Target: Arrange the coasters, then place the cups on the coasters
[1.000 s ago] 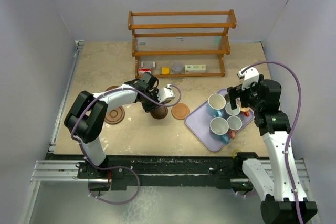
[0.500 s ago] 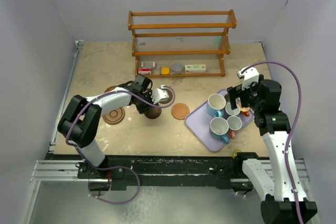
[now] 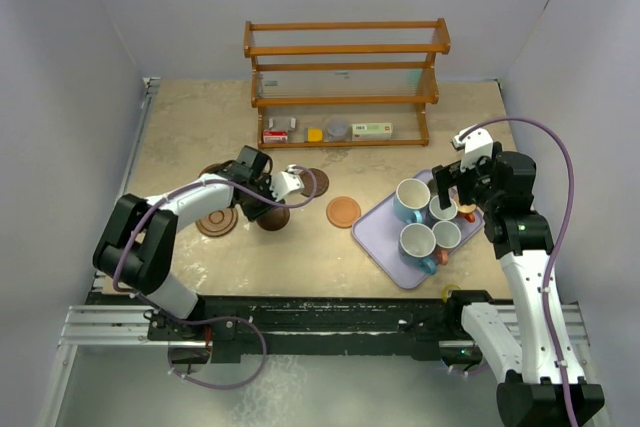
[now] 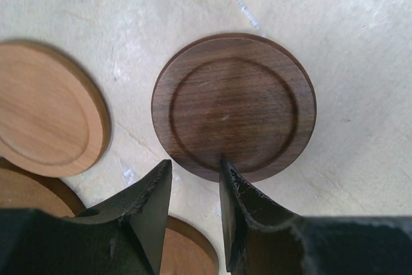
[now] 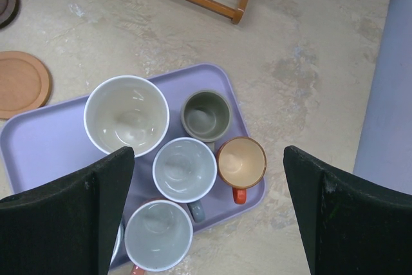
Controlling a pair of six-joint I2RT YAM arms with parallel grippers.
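Barely started: the coasters (image 3: 343, 211) lie scattered left of the tray (image 5: 38, 152), the cups (image 5: 126, 115) sit on it at the right, the left gripper (image 4: 193, 165) has its fingers slightly apart at the dark coaster's (image 4: 234, 106) rim, and the right gripper (image 5: 206, 159) is spread wide above the cups.

Matt dark wood-grain coaster (image 4: 235, 104), glossy ceramic cups (image 5: 126, 115) on smooth lavender plastic tray (image 5: 45, 140), mottled matt tabletop (image 5: 309, 62).

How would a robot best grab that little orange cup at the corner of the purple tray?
Probably from straight above, by the rim. The orange cup stands upright and open, so one finger can go inside and one outside its wall. Take the side facing the tray edge, since other cups crowd the opposite side.
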